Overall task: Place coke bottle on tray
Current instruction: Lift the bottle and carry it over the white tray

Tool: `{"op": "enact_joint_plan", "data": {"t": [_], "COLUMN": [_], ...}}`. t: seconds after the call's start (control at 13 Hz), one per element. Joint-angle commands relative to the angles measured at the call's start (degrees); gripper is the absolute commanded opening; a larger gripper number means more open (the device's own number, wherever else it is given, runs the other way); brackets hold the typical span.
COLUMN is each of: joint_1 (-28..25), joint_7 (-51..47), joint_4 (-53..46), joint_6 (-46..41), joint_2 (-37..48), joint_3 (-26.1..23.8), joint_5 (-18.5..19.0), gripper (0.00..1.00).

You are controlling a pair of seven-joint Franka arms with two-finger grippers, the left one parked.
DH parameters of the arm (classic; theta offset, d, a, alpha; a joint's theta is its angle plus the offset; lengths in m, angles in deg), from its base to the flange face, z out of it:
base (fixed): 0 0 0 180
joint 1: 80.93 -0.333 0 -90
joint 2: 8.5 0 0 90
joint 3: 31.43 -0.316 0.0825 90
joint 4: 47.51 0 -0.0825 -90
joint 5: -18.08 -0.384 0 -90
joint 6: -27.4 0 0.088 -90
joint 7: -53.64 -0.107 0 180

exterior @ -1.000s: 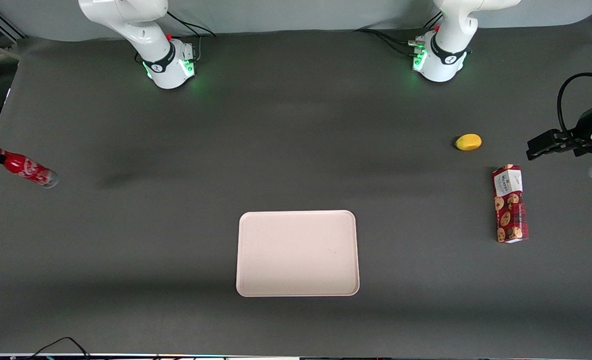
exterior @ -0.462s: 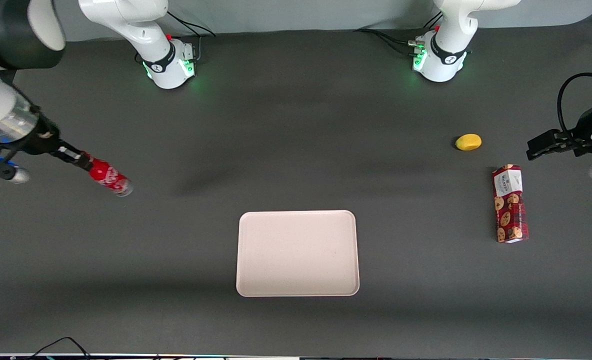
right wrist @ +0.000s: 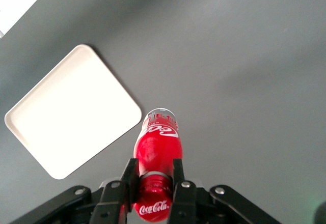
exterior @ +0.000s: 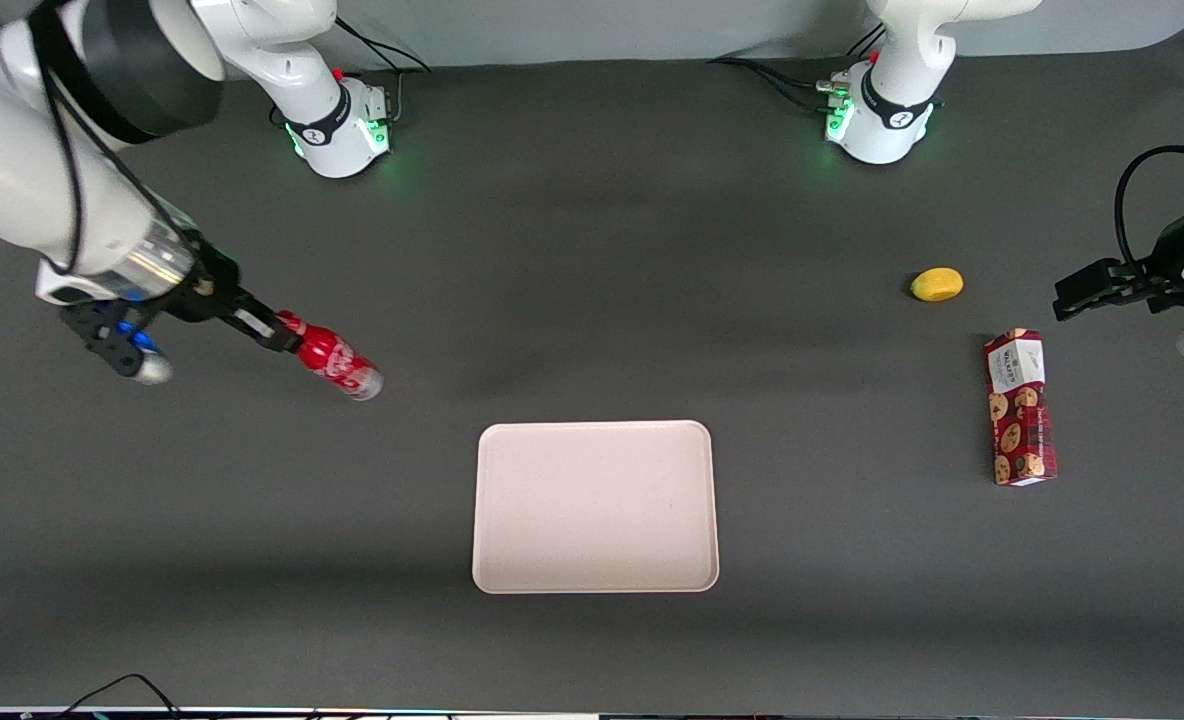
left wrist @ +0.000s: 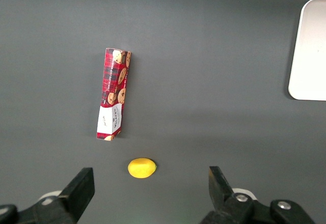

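Note:
The coke bottle (exterior: pixel 337 366) is a small red bottle with white script and a silvery base, held tilted in the air above the dark table. My right gripper (exterior: pixel 282 334) is shut on its neck just below the red cap, base pointing toward the tray. In the right wrist view the bottle (right wrist: pixel 157 145) hangs between the black fingers (right wrist: pixel 129 175), with my gripper (right wrist: pixel 153 177) closed around the neck. The tray (exterior: pixel 595 506) is a flat pinkish-cream rectangle with a low rim, nearer the front camera than the bottle and apart from it. Its corner (right wrist: pixel 71 116) shows beside the bottle's base.
A red cookie box (exterior: pixel 1020 407) lies toward the parked arm's end of the table, with a yellow lemon (exterior: pixel 937 284) a little farther from the front camera. Both also show in the left wrist view, the box (left wrist: pixel 112 93) and the lemon (left wrist: pixel 141 167).
My gripper has carried the coke bottle from the working arm's edge of the table toward the middle, closer to the tray. The grip on the neck is unchanged.

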Motion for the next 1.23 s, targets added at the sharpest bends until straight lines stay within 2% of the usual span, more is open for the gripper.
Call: {"op": "enact_joint_plan", "data": {"t": [0.0, 0.08, 0.23, 0.46, 0.77, 1.15], "joint_1": [-3.33, -4.21, -5.27, -6.41, -7.91, -8.00], "joint_7": [-7.43, -10.32, -16.48, -23.16, -24.76, -26.17], "joint_4": [-7.16, -7.68, -8.13, -17.06, -20.69, -21.49], "joint_6": [0.03, 2.56, 6.96, 7.25, 8.73, 14.80], "joint_2": [-6.93, -8.60, -12.20, -21.94, -28.91, -32.78], "joint_3": [-0.16, -0.25, -2.61, -4.74, -4.82, -4.74], "joint_5": [-0.23, 0.38, 5.10, 10.83, 13.91, 14.36], "gripper": [0.00, 0.00, 0.00, 0.00, 0.00, 0.00]}}
